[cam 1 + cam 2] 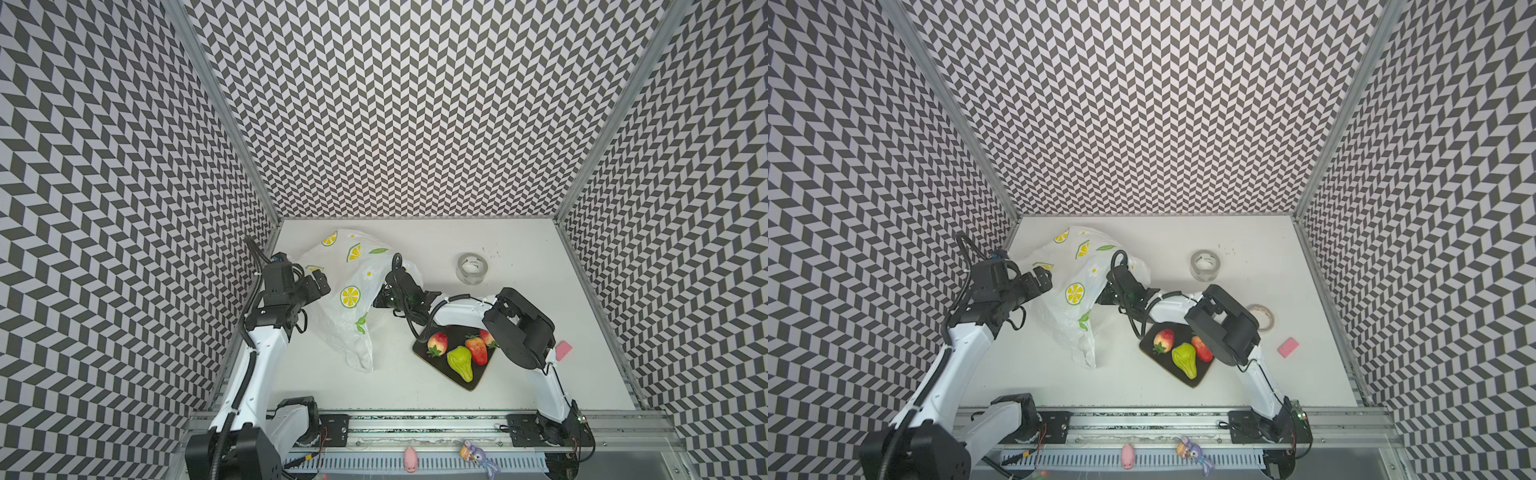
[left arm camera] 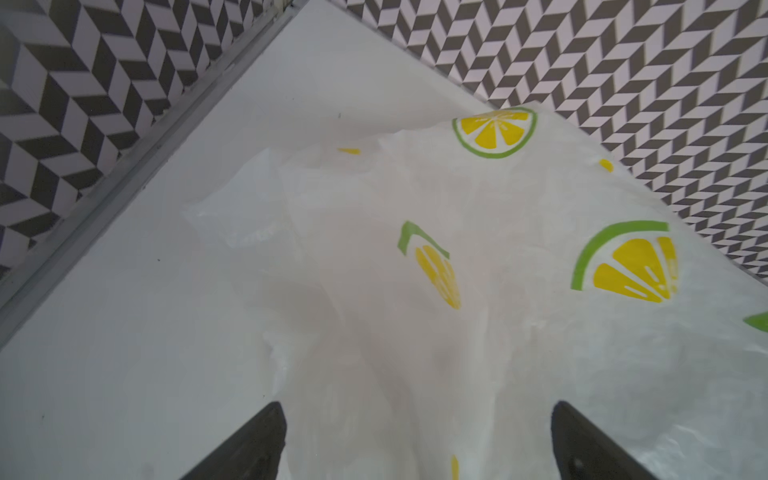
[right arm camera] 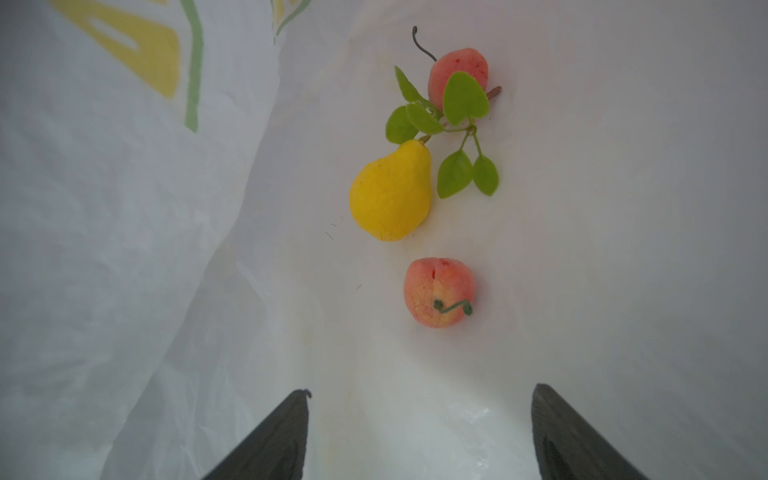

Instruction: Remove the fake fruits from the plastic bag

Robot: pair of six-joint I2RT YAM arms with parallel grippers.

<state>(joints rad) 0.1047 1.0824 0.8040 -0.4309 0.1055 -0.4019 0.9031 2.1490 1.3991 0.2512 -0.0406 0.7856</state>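
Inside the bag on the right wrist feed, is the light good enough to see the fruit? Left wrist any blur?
Right wrist view: soft, even light filtering through the plastic bag, no glare; the yellow pear and nearer peach look sharp. Left wrist view: no real blur, the lemon prints mostly crisp at their edges.

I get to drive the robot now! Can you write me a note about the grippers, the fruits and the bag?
Left gripper: open, over the plastic bag, holding nothing.
Right gripper: open, reaching inside the bag, holding nothing.
Done: strawberry, second strawberry and green pear lie on the black board.
Left: yellow pear, round pink fruit and second round pink fruit by a leafy sprig, all in the bag.
Next, probably: the round pink fruit nearest the right gripper.
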